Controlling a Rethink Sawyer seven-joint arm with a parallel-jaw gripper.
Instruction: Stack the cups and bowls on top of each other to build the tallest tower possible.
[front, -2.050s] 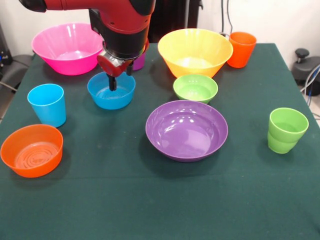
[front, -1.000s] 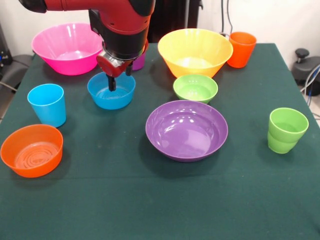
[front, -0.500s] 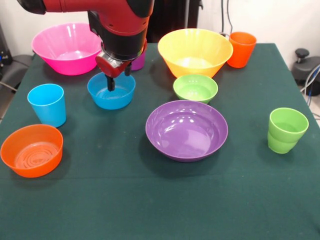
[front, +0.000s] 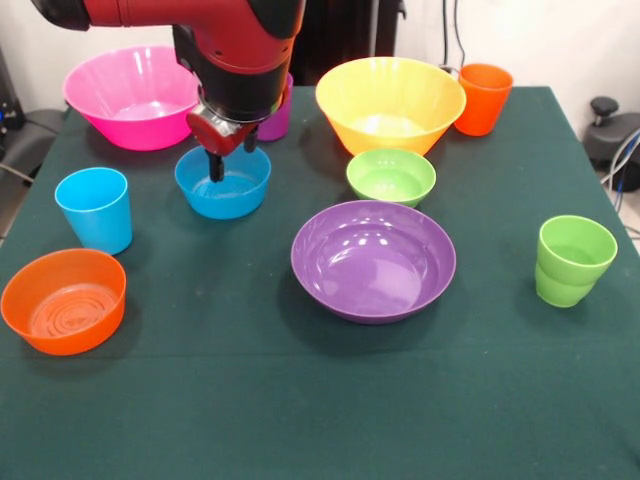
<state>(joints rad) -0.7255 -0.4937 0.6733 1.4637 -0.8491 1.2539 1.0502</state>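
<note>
Dark green counter (front: 300, 420), white wall and cables behind at the top of the frame. Nothing stacked; every piece stands alone.

Blue bowl (front: 235, 195) upper left of centre, upright. Pincer (front: 217, 167) hangs above it, tips clear of the rim; can't tell if the tips are apart or together. Red arm (front: 240, 50) drops in from the top edge above it.

Purple cup (front: 277, 120) just behind the arm, mostly hidden. Pink bowl (front: 135, 95) upper left. Blue cup (front: 95, 210) left of the blue bowl, near it. Orange bowl (front: 62, 300) lower left, below the blue cup.

Yellow bowl (front: 390, 103) top centre-right, orange cup (front: 484, 98) just beside it on the right. Green bowl (front: 391, 176) right below the yellow one. Purple bowl (front: 373, 260) at centre, below the green bowl. Green cup (front: 573, 260) far right, well apart from the rest.
</note>
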